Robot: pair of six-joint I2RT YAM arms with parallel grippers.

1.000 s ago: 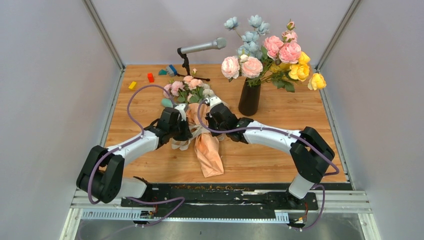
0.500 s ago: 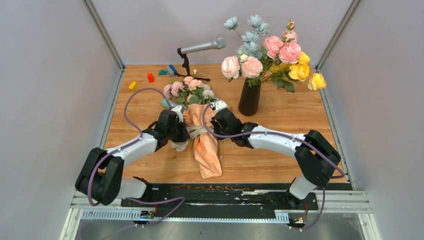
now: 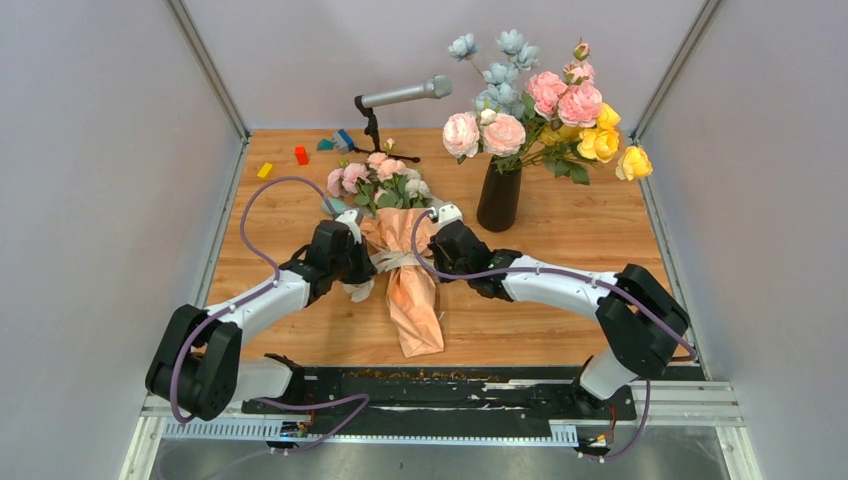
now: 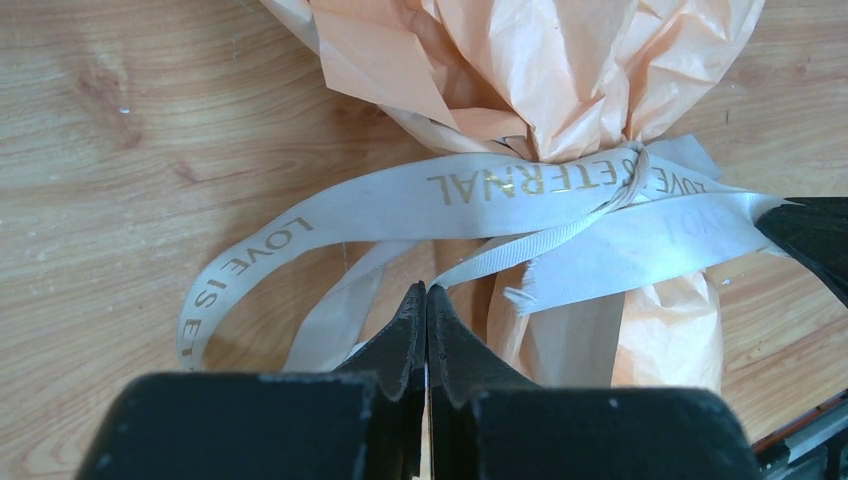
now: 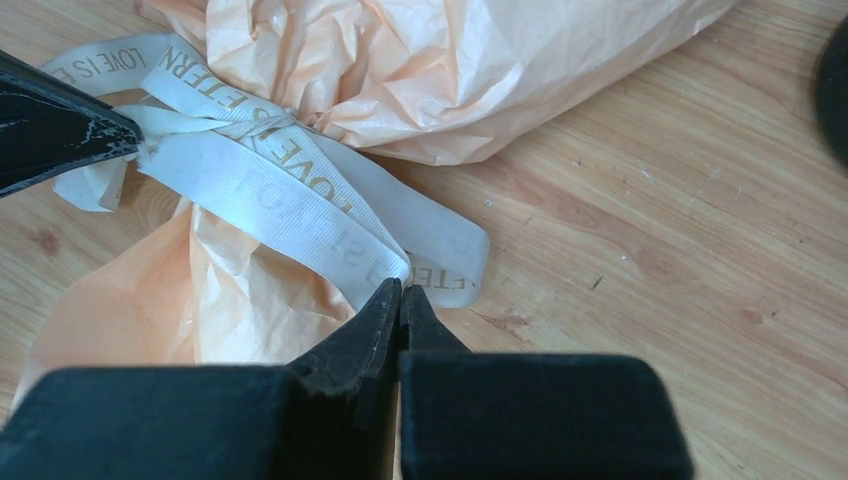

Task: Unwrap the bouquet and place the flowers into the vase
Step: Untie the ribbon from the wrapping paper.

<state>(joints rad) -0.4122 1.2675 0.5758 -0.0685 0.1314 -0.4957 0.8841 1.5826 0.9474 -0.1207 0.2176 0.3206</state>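
The bouquet (image 3: 413,290) lies mid-table in peach paper, its pink and cream flowers (image 3: 378,180) pointing to the far side. A cream ribbon (image 4: 500,190) printed in gold is tied round its waist. My left gripper (image 3: 372,264) (image 4: 427,288) is shut on a thin ribbon strand that runs taut to the knot. My right gripper (image 3: 428,262) (image 5: 400,287) is shut on a fold in a wide ribbon tail (image 5: 290,215). The dark vase (image 3: 499,196) stands at the back right, holding large pink, blue and yellow blooms.
A microphone on a small stand (image 3: 405,95) stands at the back middle. Small coloured blocks (image 3: 300,155) lie at the back left, and a teal piece (image 3: 333,206) sits beside the flowers. Grey walls (image 3: 120,200) close in both sides.
Both grippers have drawn slightly apart, each keeping its piece of ribbon. The ribbon is pulled tighter and the bouquet now lies straighter between them.
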